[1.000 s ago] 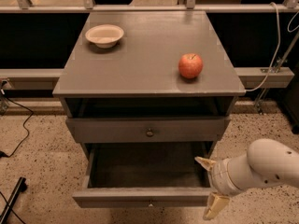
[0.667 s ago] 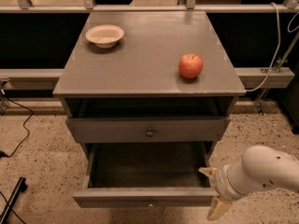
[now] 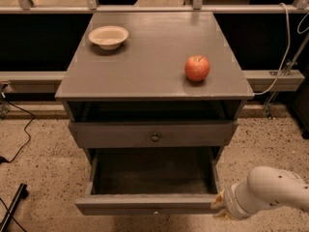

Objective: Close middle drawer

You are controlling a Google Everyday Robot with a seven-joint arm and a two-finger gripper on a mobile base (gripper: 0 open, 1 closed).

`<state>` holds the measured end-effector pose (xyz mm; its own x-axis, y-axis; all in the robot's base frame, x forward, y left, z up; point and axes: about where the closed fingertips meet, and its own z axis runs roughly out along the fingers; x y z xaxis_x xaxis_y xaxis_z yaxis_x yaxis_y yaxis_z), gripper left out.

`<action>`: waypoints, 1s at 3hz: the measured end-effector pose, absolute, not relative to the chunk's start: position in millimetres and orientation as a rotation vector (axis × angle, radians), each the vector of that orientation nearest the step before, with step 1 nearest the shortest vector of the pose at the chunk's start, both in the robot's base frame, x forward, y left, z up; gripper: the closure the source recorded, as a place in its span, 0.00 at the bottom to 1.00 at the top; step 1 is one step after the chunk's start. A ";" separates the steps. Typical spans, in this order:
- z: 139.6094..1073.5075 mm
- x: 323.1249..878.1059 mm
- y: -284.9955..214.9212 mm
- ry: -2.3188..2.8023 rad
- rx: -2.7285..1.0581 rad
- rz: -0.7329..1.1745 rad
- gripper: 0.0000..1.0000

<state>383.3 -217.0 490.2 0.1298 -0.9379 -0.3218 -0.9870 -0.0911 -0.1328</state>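
Cabinet top (image 3: 145, 62) w/ bowl (image 3: 108, 36), apple (image 3: 197, 67); speckled floor (image 3: 43, 158); end effector (image 3: 220, 206) by open middle drawer (image 3: 145, 205), rt corner, state can't tell.

Grey desk, red apple, cream bowl, speckled floor.
The desk (image 3: 145, 57) is plain matte grey; the middle drawer (image 3: 153, 178) has the same grey on its front and is near-black inside, and the knob (image 3: 155, 137) of the drawer above it looks brassy. The apple (image 3: 197, 68) by the right edge is red with paler flecks, and the bowl (image 3: 109, 36) at the back-left corner is cream. The tan pincer (image 3: 219, 206), on a white arm (image 3: 270, 192), sits below the front-right corner. The floor (image 3: 43, 168) is beige with dark speckles.
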 end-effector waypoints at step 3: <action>385.5 383.0 -229.3 1.846 -2.145 0.163 1.00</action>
<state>383.0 -229.3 385.5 0.1656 -0.9451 -0.2816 -0.9798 -0.1253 -0.1556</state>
